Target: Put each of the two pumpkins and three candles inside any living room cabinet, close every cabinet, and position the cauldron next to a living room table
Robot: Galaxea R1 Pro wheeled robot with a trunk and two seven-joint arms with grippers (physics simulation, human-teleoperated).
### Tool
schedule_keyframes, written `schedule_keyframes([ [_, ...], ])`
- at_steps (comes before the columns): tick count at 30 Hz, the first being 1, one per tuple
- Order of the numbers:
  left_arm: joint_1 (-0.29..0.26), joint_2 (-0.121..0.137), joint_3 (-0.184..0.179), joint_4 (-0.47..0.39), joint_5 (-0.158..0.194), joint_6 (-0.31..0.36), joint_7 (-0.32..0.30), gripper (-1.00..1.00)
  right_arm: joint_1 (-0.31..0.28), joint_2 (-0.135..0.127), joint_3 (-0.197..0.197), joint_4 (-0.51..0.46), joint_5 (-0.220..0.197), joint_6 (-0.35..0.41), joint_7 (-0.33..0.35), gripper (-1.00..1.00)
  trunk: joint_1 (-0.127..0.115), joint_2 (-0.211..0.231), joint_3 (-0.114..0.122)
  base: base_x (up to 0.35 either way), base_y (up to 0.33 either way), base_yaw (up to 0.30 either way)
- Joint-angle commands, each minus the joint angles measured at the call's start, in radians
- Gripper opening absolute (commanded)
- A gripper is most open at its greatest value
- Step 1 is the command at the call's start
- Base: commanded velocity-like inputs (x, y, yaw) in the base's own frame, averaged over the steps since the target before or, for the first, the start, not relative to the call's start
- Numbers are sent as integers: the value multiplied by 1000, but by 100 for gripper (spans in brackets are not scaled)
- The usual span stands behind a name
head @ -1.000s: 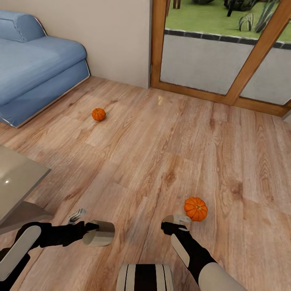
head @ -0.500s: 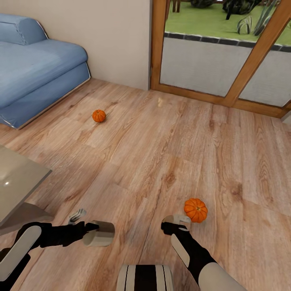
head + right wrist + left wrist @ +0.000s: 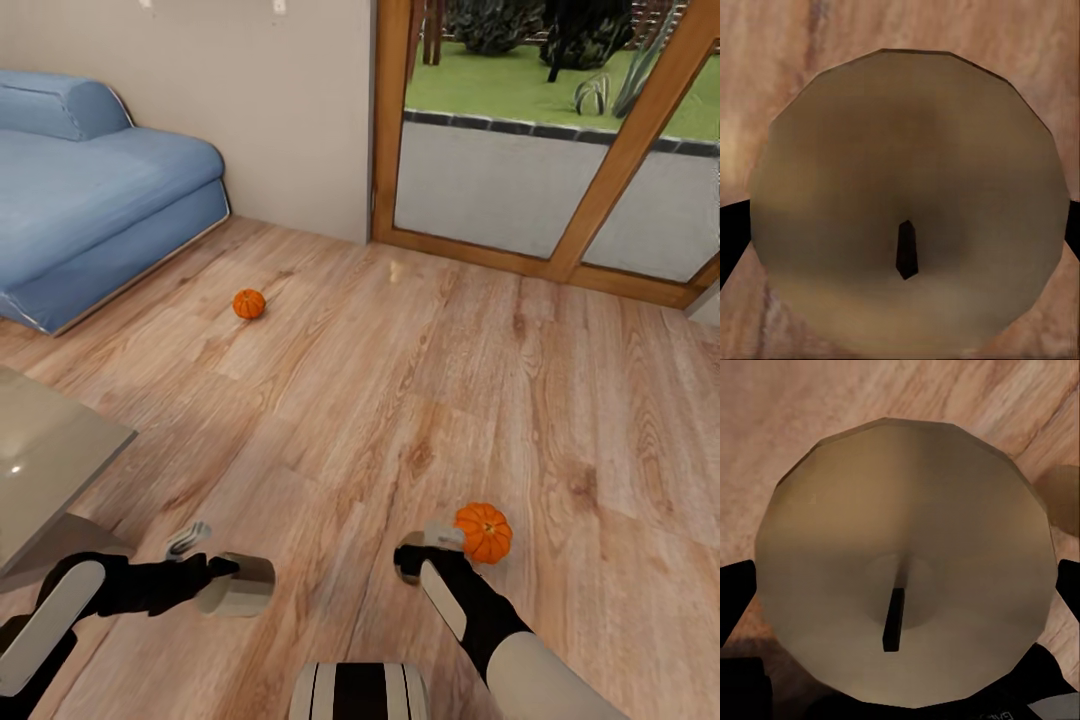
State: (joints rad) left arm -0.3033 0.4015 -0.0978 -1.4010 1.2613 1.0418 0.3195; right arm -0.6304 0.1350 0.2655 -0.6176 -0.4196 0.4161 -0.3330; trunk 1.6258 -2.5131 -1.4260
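My left gripper [image 3: 232, 586] is shut on a stubby grey-beige candle [image 3: 243, 580], held low over the floor. In the left wrist view that candle [image 3: 907, 510] shows its top and dark wick, with black fingers [image 3: 735, 600] at its sides. My right gripper [image 3: 415, 556] is shut on a second candle [image 3: 408, 560]; the right wrist view looks down on this candle [image 3: 907, 150] too. An orange pumpkin [image 3: 483, 532] lies on the floor just right of the right gripper, very close to it. The other pumpkin [image 3: 249, 303] lies farther off, near the sofa. The cabinet and cauldron are out of view.
A blue sofa [image 3: 90, 210] stands at the back left. A glossy table corner [image 3: 50, 450] juts in at the left, close to my left arm. Wood-framed glass doors [image 3: 560, 180] fill the back right wall. Wood plank floor [image 3: 400, 380] lies between.
The whole picture has shifted down a little, so the camera has moved. Both grippers still hold their candles and both pumpkins lie where they were.
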Motion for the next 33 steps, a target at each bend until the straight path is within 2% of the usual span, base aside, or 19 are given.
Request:
schedule_keyframes([
  [1,0,-3,-1,1,4,-2,20,-100,0,-1,5,-16,-10,23,-10,-100,-1,0,3,0,0,0],
  [3,0,-28,-1,7,-38,-6,37,-100,0,0,5,-52,-12,61,-12,-100,-1,0,11,0,0,0],
  [5,0,-81,0,23,-108,-13,43,-100,1,0,4,-74,-13,99,-13,-100,-2,1,19,0,0,0],
  [6,0,-119,1,42,-170,-19,47,-100,1,1,3,-93,-14,125,-15,-100,-3,1,23,0,0,0],
  [7,0,-146,1,56,-220,-23,49,-100,2,1,4,-110,-14,144,-15,-100,-3,1,26,0,0,0],
  [8,0,-187,2,70,-296,-28,51,-100,5,1,4,-143,-15,171,-17,-100,-4,2,30,0,0,0],
  [11,-1,-253,4,86,-441,-43,53,-100,14,0,4,-229,-16,233,-21,-100,-5,2,42,0,0,0],
  [13,-1,-271,4,89,-482,-55,53,-100,18,-1,3,-261,-16,262,-22,-100,-6,3,50,0,0,0],
  [15,-1,-278,5,91,-498,-61,54,-100,19,-1,3,-273,-17,274,-22,-100,-7,3,57,0,0,0],
  [24,-1,-281,4,88,-500,-58,55,-100,20,4,7,-271,-19,279,-20,-100,-11,5,92,0,0,0],
  [28,-2,-280,6,86,-501,-55,55,-100,20,37,5,-267,-19,295,-22,-100,-13,6,108,0,0,0],
  [33,-2,-281,5,84,-500,-54,55,-100,20,40,6,-269,-18,308,-23,-100,-15,7,127,-75,0,0],
])
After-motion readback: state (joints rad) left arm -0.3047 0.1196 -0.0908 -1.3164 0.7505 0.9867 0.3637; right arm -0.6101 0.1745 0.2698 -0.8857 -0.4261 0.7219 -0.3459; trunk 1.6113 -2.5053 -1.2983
